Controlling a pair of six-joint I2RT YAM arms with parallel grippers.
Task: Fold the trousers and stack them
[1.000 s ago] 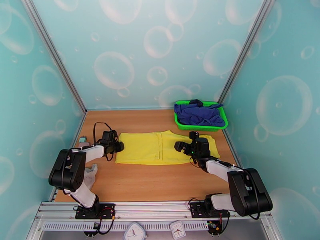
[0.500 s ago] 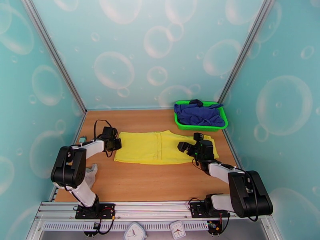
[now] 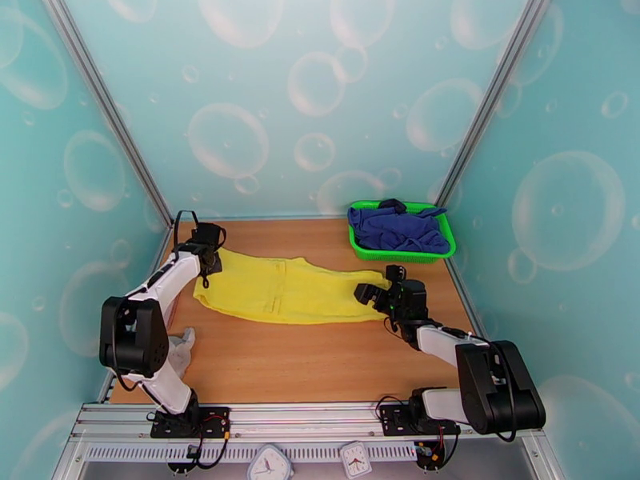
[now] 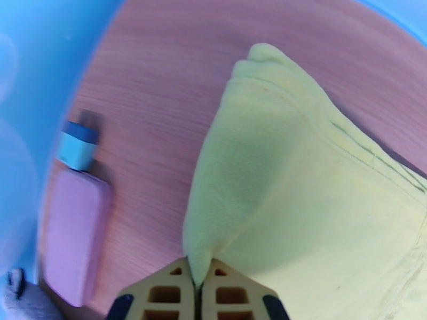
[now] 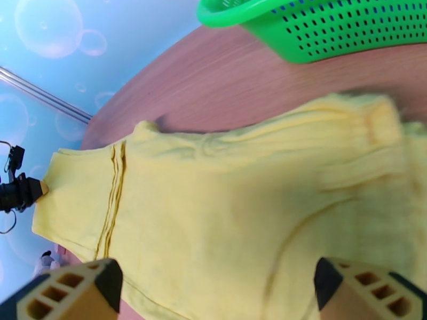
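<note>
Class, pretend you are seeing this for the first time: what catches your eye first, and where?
The bright yellow trousers, stretched across the middle of the table, with the left gripper pinching their left edge. Next, the green basket at the far right, holding a dark blue garment.

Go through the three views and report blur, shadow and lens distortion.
Top external: sharp and evenly lit, no glare on the trousers. Left wrist: the table edge bends with the wide lens, a dark fold shadow lies on the cloth, the pink object is soft. Right wrist: the cloth's right end is smeared; the green basket is crisper.
</note>
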